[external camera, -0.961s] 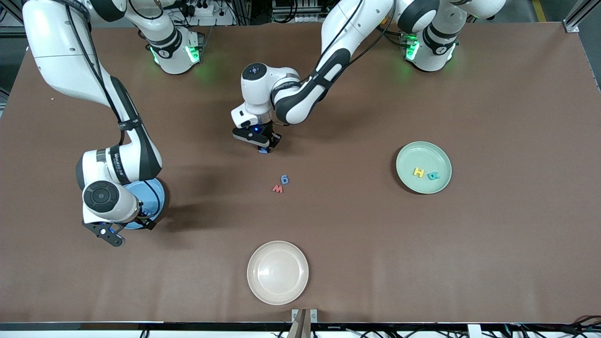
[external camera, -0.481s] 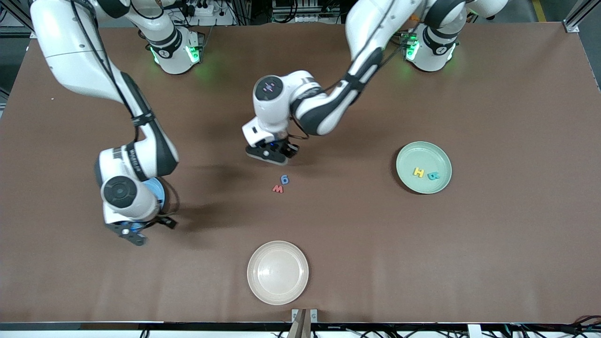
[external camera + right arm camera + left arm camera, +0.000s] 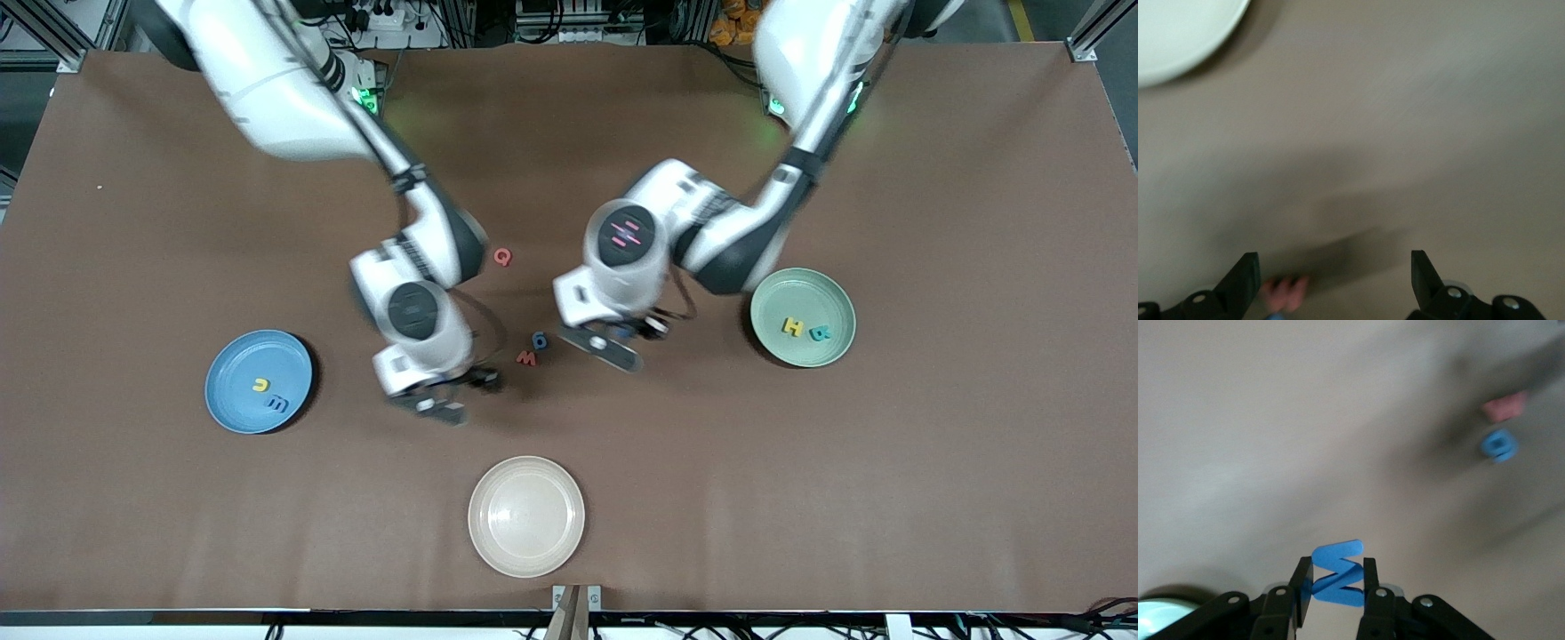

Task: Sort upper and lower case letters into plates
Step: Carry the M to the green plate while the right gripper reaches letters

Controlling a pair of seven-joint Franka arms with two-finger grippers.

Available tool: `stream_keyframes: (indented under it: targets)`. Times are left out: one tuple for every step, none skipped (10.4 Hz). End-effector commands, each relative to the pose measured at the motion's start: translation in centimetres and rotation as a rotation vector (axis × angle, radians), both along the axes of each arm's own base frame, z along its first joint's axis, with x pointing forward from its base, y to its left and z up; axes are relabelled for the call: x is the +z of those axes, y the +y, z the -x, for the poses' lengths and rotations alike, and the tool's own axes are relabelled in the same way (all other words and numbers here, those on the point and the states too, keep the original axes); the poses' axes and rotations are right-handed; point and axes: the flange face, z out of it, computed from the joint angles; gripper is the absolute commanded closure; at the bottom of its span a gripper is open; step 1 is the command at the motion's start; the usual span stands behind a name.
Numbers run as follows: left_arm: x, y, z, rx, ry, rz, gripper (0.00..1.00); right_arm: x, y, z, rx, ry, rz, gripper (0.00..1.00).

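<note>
The brown table holds a cream plate, a blue plate with two letters and a green plate with two. The left end effector is clamped on a blue Z over the table beside the green plate. The right end effector hangs wide apart near a red w and blue g. A red Q lies apart.

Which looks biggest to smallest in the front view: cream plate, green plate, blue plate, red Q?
1. cream plate, though it lies nearest the camera, so unsure.
2. green plate and blue plate: alike.
3. red Q, far smallest.
</note>
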Motion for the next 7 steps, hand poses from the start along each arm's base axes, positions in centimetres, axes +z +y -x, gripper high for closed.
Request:
stream_keyframes:
  targets:
    - [0.0,6.1,0.9,-0.058,0.055,0.007,0.99,-2.3,4.3,0.3,-0.020,0.010,-0.028,0.00]
    - [-0.1,8.4,1.3,-0.082,0.051,0.008,0.99,-2.8,4.8,0.6,0.010,0.011,-0.026,0.00]
    - [-0.2,10.5,1.7,-0.145,0.037,0.015,1.00,-2.8,4.8,0.7,0.061,0.014,-0.029,0.00]
    - [-0.9,13.2,1.9,-0.179,0.035,0.016,1.00,-2.6,4.8,0.8,0.100,0.018,-0.030,0.00]
    - [-2.1,15.5,2.5,-0.210,0.015,0.022,1.00,-2.9,4.4,1.0,0.125,0.032,-0.022,0.00]
    - [-3.7,17.5,3.2,-0.234,-0.017,0.031,1.00,-3.3,3.6,1.2,0.150,0.041,-0.018,0.00]
    - [-5.0,19.4,3.4,-0.255,-0.030,0.031,1.00,-4.1,2.8,1.3,0.151,0.055,-0.013,0.00]
